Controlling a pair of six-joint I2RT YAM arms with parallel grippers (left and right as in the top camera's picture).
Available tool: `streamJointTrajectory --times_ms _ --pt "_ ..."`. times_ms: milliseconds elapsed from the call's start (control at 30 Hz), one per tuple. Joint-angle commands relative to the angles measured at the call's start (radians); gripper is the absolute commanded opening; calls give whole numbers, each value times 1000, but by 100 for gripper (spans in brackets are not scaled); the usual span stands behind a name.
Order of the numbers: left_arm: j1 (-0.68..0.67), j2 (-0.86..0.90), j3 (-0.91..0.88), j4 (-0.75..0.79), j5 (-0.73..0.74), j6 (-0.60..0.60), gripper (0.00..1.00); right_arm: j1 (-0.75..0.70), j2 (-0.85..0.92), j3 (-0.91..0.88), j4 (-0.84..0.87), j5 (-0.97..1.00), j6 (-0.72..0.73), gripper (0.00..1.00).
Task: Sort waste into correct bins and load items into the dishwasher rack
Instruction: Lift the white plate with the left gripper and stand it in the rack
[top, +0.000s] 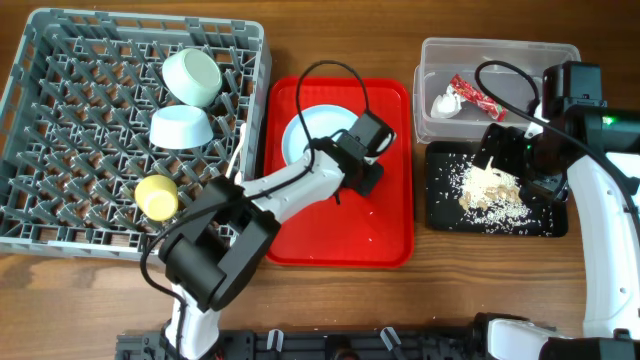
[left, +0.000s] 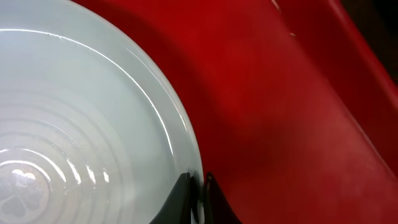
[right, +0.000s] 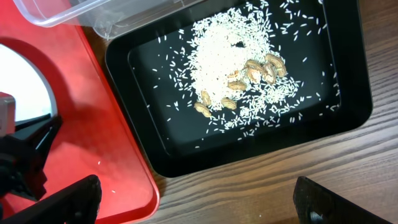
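Left gripper (left: 198, 186) is pinching the rim of the pale blue plate (left: 81, 124), with one finger on each side of the edge. I see the plate lying on the red tray (left: 286, 124). Right gripper (right: 199, 208) has its fingers spread wide and nothing is between them. It hangs over the black tray (right: 351, 106). Rice scraps (right: 224, 50) and a few brown bits (right: 252, 71) lie in that tray. Behind it, the clear tub (top: 500, 55) has the red wrapper (top: 476, 95) and the white napkin (top: 447, 103) inside. Far off, the dishwasher rack (top: 60, 150) holds the pale green bowl (top: 192, 76), the pale blue bowl (top: 181, 127) and the yellow cup (top: 157, 196).
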Motion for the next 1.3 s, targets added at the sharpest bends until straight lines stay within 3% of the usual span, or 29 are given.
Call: streamJointTrajectory --times_ms 0,267,367,433,733,1033,1100,1133,1267 --pt "-8 -48 -21 -14 40 -46 4 -4 -3 0 -2 -5 -21 100" --pt "67 -461 -21 -29 47 -64 4 -4 -3 0 -6 -6 -19 100" --pt "173 -600 -21 -42 150 -78 4 -4 -3 0 -7 -5 -19 100" --pt "301 -668 -21 -40 306 -122 4 -4 -3 0 -7 -5 -18 100" --pt "767 -584 -22 -40 968 -217 4 -4 -3 0 -4 -6 -17 100" --pt "864 -381 -22 -43 988 -246 5 -4 -3 0 -5 -6 -17 100" --pt "868 -361 -22 -44 914 -246 17 -4 -3 0 -5 -5 -18 100" --pt "869 -360 -22 -43 867 -246 31 -4 -3 0 -5 -5 -18 100" --pt "874 -377 -22 -40 835 -239 72 -4 -3 0 -5 -6 -21 100"
